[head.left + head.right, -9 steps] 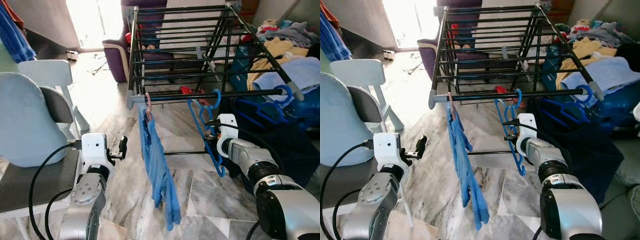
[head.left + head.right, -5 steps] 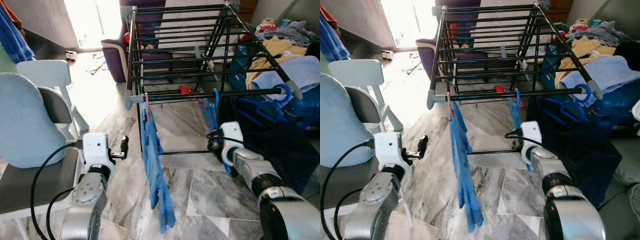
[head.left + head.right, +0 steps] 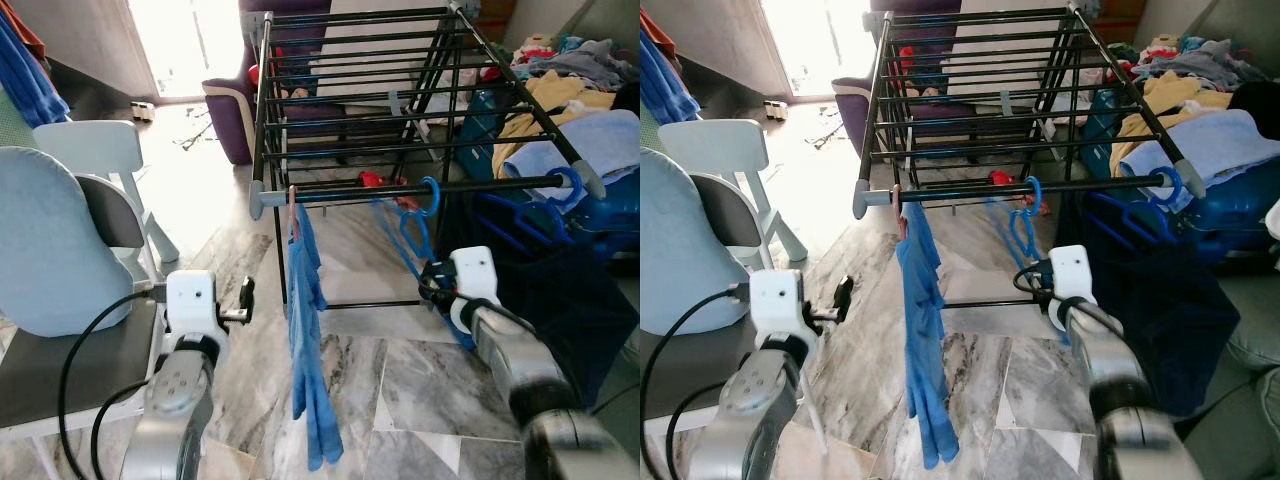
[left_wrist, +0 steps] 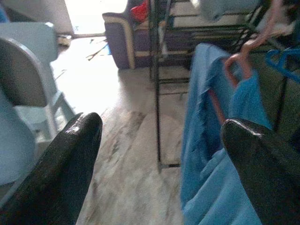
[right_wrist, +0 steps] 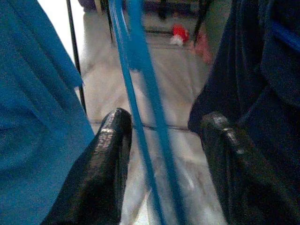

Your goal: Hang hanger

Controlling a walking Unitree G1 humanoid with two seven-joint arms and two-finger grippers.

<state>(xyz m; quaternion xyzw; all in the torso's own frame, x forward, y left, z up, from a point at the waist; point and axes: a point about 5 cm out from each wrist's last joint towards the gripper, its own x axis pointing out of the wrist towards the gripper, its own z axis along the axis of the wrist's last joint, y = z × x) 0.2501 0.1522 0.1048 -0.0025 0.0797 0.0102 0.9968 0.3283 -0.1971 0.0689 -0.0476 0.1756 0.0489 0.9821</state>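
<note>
Hanging on the rack rail (image 3: pixel 420 187), blue hanger (image 3: pixel 412 226) beside right end effector (image 5: pixel 164 154).

Blue hanger (image 3: pixel 415 228) swung back broadside on the rack bar (image 3: pixel 420 187), right pincer (image 5: pixel 161 154) open around its blue bars.

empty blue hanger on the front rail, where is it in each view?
Left eye: blue hanger, hooked on the rack's front rail, above the right gripper.
Right eye: hanger, centre-right, same rail.
Left wrist: blue hook at the edge.
Right wrist: blue bars between the open fingers.
Shared landmark: hanging blue garment.
</note>
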